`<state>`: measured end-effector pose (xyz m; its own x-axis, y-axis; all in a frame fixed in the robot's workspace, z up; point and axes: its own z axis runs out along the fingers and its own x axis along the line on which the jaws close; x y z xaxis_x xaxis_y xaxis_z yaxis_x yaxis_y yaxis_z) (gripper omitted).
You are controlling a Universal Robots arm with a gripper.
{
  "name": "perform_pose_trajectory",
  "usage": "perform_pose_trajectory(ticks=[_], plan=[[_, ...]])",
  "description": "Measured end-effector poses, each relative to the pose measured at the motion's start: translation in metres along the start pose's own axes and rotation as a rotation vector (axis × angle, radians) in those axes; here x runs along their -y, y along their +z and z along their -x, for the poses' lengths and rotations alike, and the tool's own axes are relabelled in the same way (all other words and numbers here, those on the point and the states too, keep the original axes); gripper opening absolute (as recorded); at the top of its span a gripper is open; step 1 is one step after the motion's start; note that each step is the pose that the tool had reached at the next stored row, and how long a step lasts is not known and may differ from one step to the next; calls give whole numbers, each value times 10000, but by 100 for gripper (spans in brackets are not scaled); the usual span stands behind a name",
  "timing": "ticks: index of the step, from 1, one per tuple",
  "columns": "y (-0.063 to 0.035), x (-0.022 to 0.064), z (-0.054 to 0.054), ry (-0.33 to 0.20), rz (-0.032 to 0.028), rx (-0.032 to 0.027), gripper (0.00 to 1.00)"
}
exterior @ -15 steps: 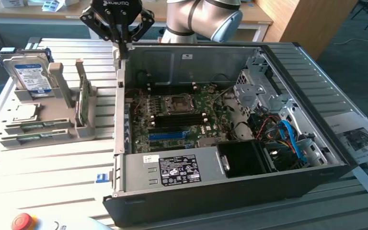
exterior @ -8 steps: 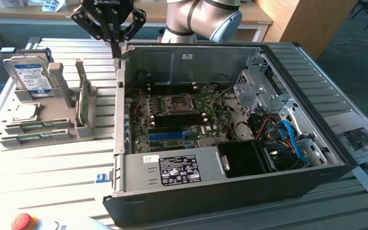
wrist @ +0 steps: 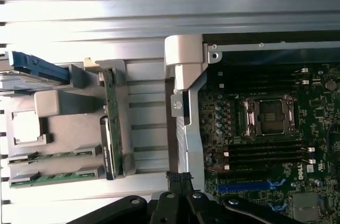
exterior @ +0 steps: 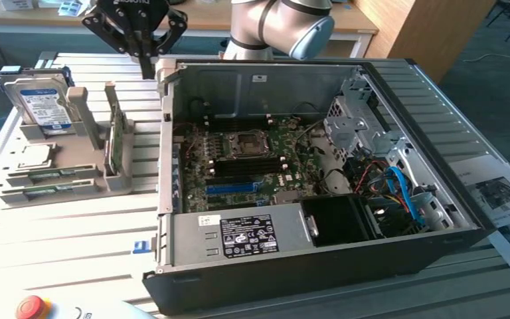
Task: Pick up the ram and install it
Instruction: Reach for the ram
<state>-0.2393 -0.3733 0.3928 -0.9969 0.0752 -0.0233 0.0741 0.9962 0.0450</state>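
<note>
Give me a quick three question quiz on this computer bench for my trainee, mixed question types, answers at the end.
1. Multiple choice: the thin green RAM stick standing on edge sits in A) the grey plastic holder beside the open black computer case, B) a cardboard box, C) the jaws.
2. True or false: the black gripper holds that stick.
3. Fill in: the boxy silver hard drive carries a ___ label.
Key: 1 A. 2 False; the jaws are shut and empty. 3 Blue.
</note>
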Motion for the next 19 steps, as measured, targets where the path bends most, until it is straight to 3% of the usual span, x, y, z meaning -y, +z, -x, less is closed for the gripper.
perform_pose_trajectory(ticks=[19], plan=[[-10,-42,-577,0,0,0,11]])
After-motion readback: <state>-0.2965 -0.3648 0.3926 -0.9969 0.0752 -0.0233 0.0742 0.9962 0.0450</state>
